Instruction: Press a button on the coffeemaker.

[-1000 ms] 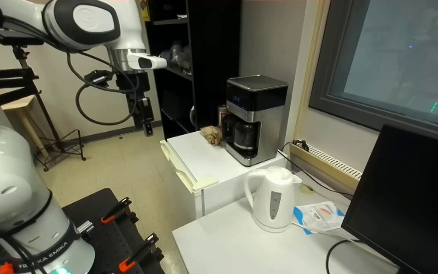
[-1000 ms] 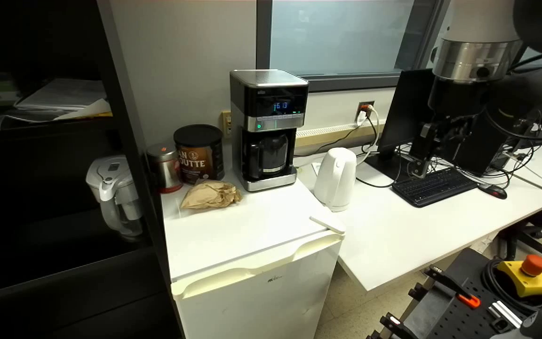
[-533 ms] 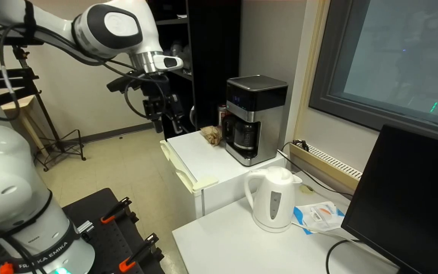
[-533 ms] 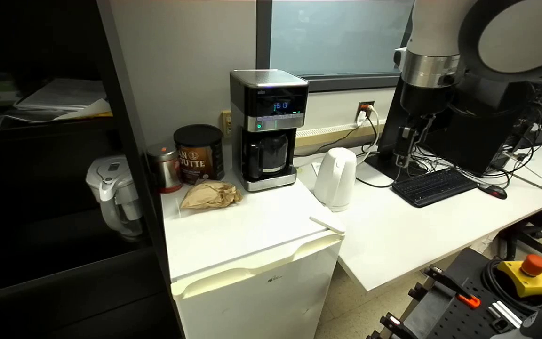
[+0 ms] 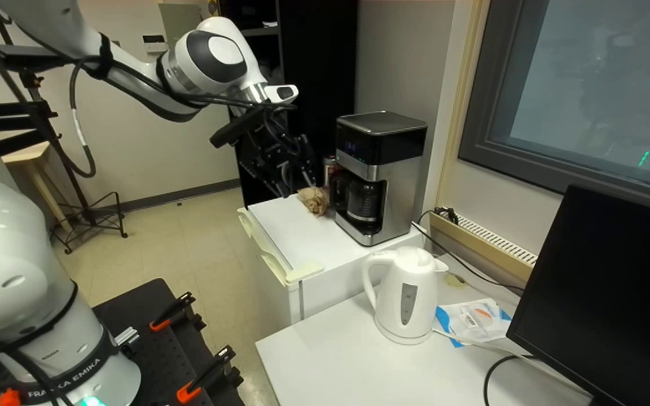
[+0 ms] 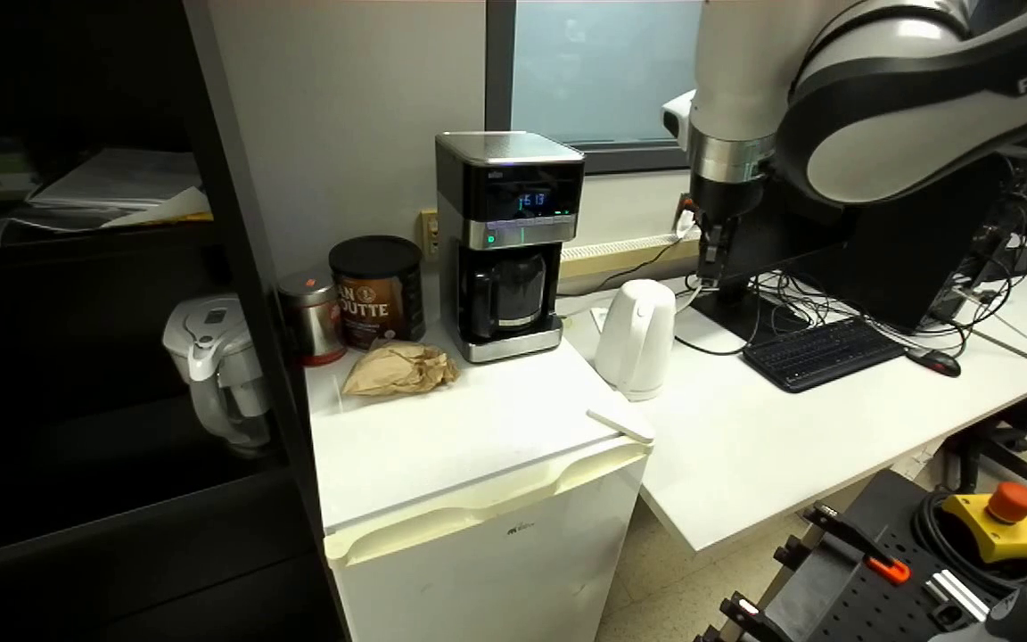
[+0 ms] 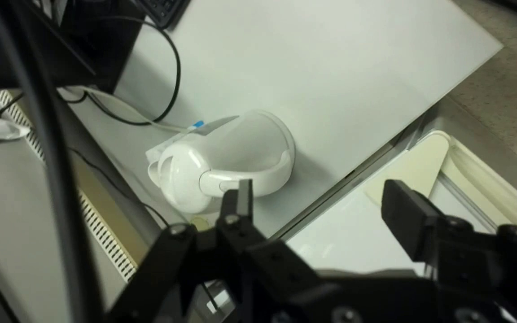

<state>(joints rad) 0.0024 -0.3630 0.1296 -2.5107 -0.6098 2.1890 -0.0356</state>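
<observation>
The boxy coffeemaker [image 5: 401, 194] stands on the white fridge top, a dark carafe [image 5: 363, 200] in its recess. Its front shows in an exterior view [image 6: 522, 234], with a blue lit display [image 6: 531, 201], a row of buttons [image 6: 531, 221] below it and a green light. My gripper [image 5: 299, 189] is in the air in front of the coffeemaker, tilted and apart from it. In an exterior view the gripper [image 6: 710, 276] shows to the right of the machine. In the wrist view the gripper [image 7: 317, 188] is open, with nothing between its fingers. The coffeemaker cannot be made out there.
A white kettle [image 6: 634, 343] stands on the desk beside the fridge [image 6: 487, 544]; it also shows in the wrist view [image 7: 249, 143]. A paper bag [image 6: 400, 367], a coffee can [image 6: 377, 294] and a steel canister [image 6: 315, 321] are left of the coffeemaker. A monitor [image 5: 607, 282] stands on the desk.
The arm has reached out toward the coffeemaker and the gripper has tilted. It moved right in one exterior picture and left in another. The coffeemaker and kettle have not moved.
</observation>
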